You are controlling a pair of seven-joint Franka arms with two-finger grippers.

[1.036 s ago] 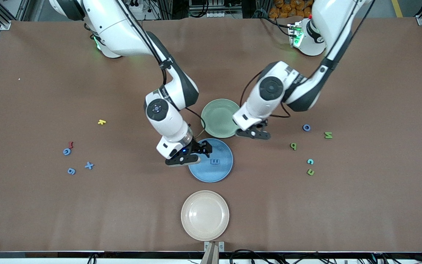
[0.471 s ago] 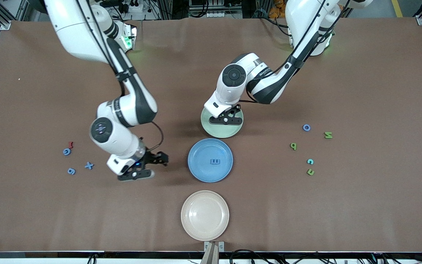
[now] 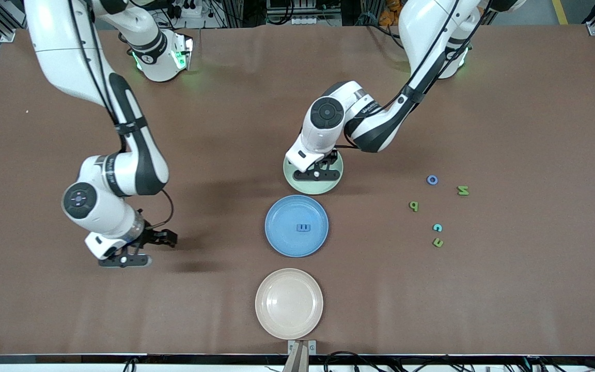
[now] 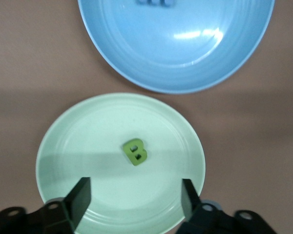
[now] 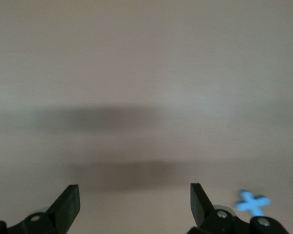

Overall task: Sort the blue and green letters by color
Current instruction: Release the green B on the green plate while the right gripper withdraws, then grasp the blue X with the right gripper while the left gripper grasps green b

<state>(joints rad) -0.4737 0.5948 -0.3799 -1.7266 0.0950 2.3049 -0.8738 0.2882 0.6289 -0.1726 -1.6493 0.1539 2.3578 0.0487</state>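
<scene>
Right now your left gripper point(image 3: 317, 174) hangs over the green plate point(image 3: 297, 182) at frame centre, fingers spread and empty; a green letter B point(image 4: 135, 152) lies loose on that plate. Just below, the blue plate point(image 3: 282, 235) carries a blue letter E point(image 3: 303, 227). At lower left your right gripper point(image 3: 124, 259) hovers over bare table, jaws released, with a blue X point(image 5: 253, 203) close beside it.
</scene>
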